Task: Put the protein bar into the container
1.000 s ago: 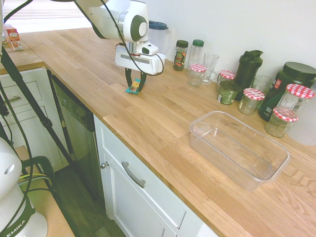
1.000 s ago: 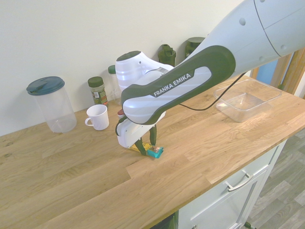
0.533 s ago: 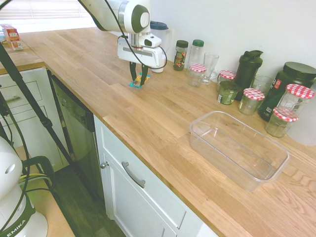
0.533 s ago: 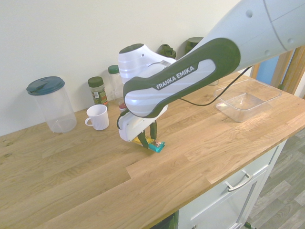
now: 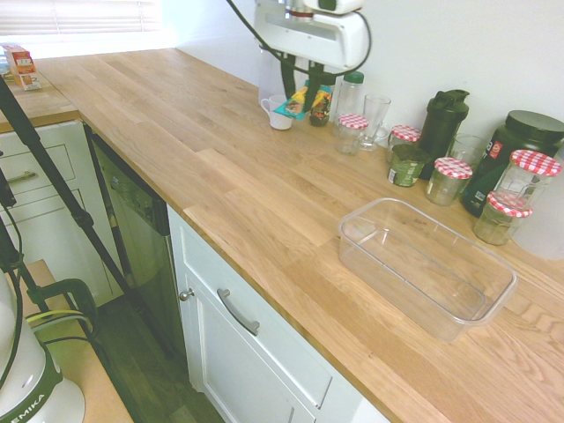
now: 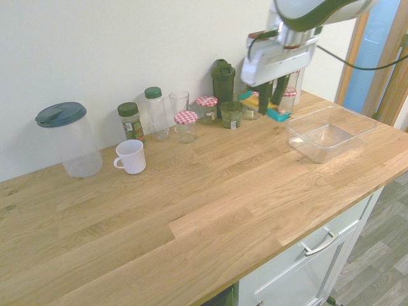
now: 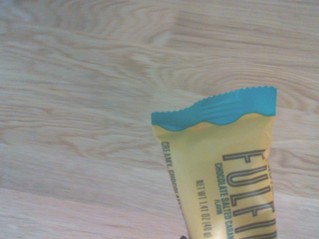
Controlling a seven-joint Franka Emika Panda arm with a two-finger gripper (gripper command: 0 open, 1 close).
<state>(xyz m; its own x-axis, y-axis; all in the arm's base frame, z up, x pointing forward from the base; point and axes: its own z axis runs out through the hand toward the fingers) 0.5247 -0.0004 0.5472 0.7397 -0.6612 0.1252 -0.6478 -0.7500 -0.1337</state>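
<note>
The pick-up is done: the gripper [image 6: 271,104] has its two dark fingers closed on the protein bar [image 5: 304,100], gripping it around its middle, and the bar is up in the air above the wooden tabletop [image 5: 220,189]. What is left is the second half of the job: carrying the bar over the clear rectangular plastic tub [image 5: 423,304], lowering it inside the walls and letting go. The tub stands upright and lidless on the tabletop, and the bar is outside it. I would put the task at a little past halfway.

The bar is a small, flat wrapped snack with a yellow-orange middle and teal ends. The wrist view shows one teal end crimped with a zigzag edge, meeting the yellow in a wavy line. The print reads "CHOCOLATE SALTED CARAM", cut off at the side, with "NET WT 1.41 OZ (40 g)" alongside and part of a large brand name in outlined letters. The wrapper has slight creases and looks intact where it shows. Both ends stick out past the fingers, so a level, centred approach should help them clear the tub's rim.
</note>
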